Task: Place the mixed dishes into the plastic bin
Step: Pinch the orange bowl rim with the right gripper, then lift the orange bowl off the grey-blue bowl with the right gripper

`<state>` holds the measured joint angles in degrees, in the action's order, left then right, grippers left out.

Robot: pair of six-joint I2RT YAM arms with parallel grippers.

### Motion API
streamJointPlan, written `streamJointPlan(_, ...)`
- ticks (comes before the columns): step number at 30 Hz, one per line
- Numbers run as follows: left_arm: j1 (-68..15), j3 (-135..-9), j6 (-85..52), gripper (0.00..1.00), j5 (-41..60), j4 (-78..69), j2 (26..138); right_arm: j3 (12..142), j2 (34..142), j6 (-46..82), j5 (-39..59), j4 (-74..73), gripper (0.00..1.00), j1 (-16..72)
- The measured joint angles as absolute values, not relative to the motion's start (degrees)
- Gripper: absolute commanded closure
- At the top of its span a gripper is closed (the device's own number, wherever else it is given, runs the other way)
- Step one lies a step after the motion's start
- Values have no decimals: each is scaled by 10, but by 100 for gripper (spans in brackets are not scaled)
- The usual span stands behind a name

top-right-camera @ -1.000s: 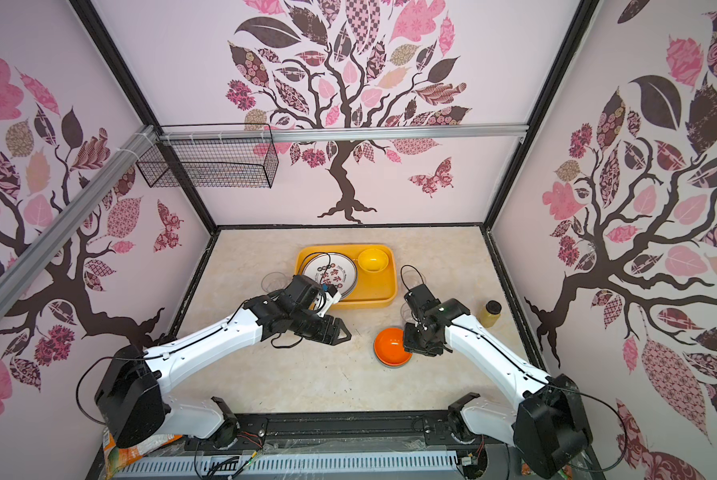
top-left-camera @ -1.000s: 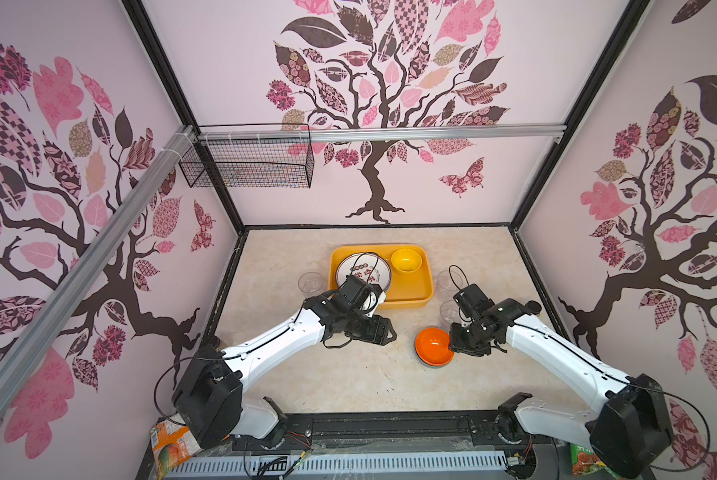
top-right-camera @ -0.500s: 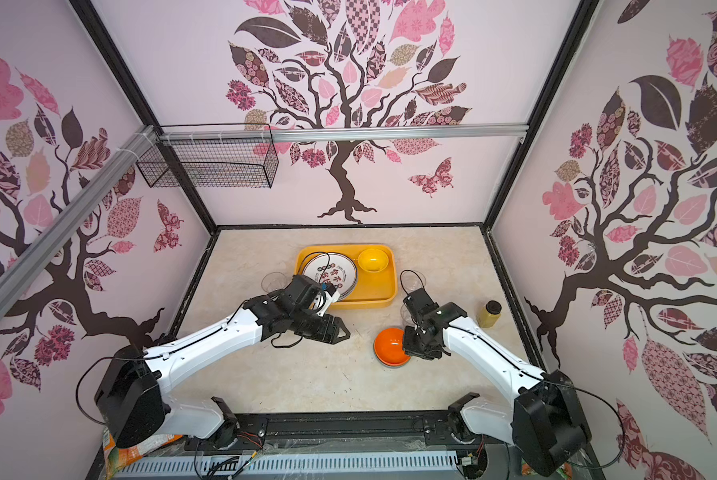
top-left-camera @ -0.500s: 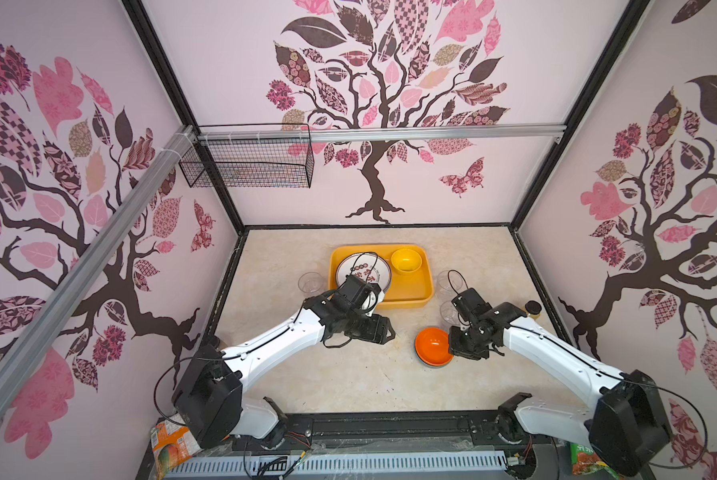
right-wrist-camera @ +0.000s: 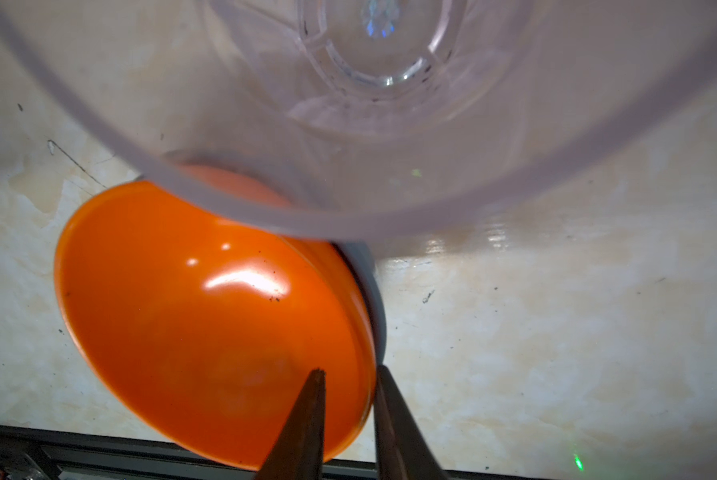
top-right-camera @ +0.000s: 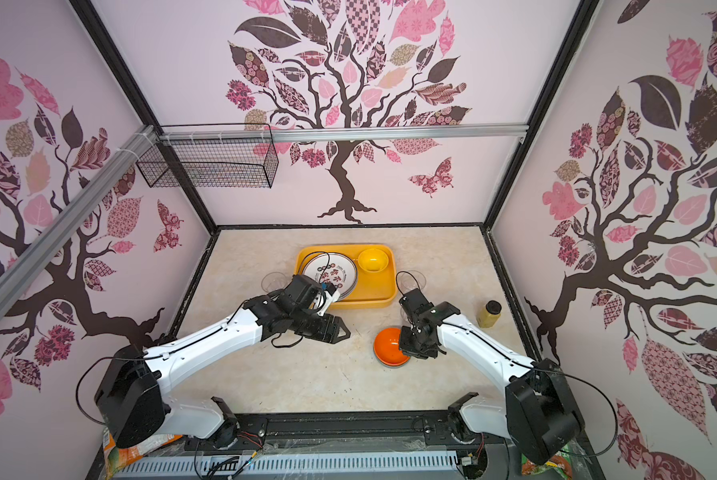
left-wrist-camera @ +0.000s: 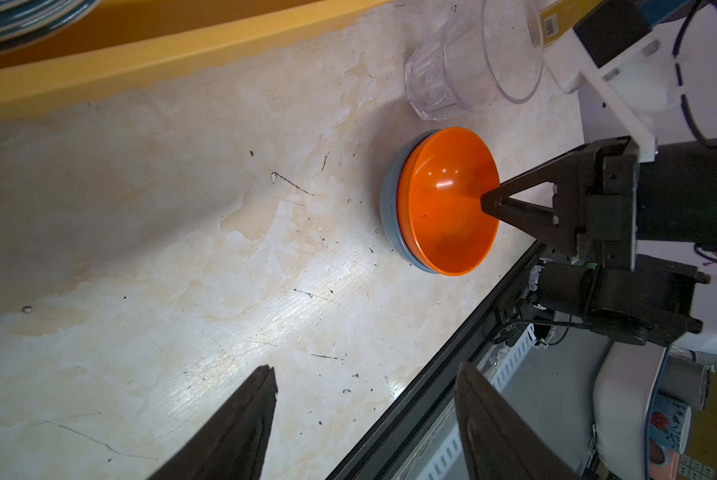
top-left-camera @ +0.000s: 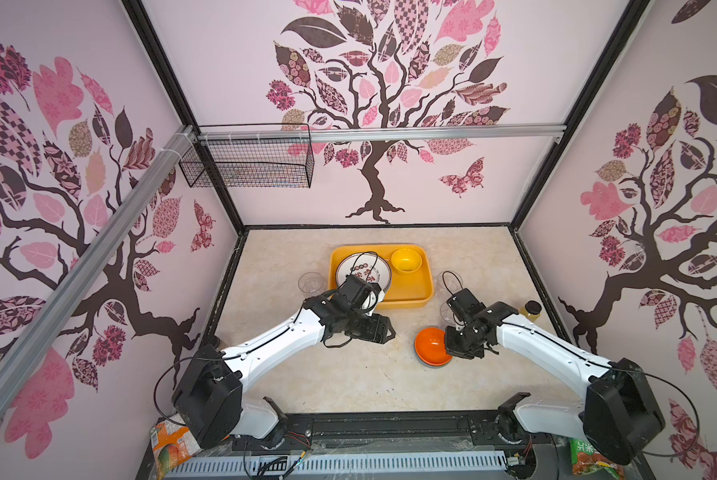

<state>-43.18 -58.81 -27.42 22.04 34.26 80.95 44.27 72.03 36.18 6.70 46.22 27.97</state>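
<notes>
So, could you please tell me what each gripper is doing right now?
Left gripper: open, empty.
Right gripper: astride the orange bowl rim; grip cannot be told.

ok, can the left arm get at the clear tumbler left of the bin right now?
Probably yes. The tumbler stands clear beside the plastic bin, and the left gripper is empty, jaws open; it points away, though, so the arm must swing back.

Top views: stereo pair, high over the front edge, facing down and back, far; both hold the whole table. Left wrist view: low, near, oblique across the table to the bowl. Right wrist view: closest, same bowl, tumbler just before the lens
</notes>
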Motion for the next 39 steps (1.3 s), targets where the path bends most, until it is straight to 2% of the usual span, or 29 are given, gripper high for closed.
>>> streamJointPlan(3,-432,-588,-274,30,219,342,809,443,722,360,67,461,82,280)
streamJointPlan(19,-432,-588,-274,30,215,343,809,448,729,356,64,469,94,280)
streamJointPlan(32,-430,-579,-284,30,197,343,790,502,727,344,53,505,97,280)
streamJointPlan(39,-395,-545,-307,30,193,328,741,555,727,330,52,529,98,280)
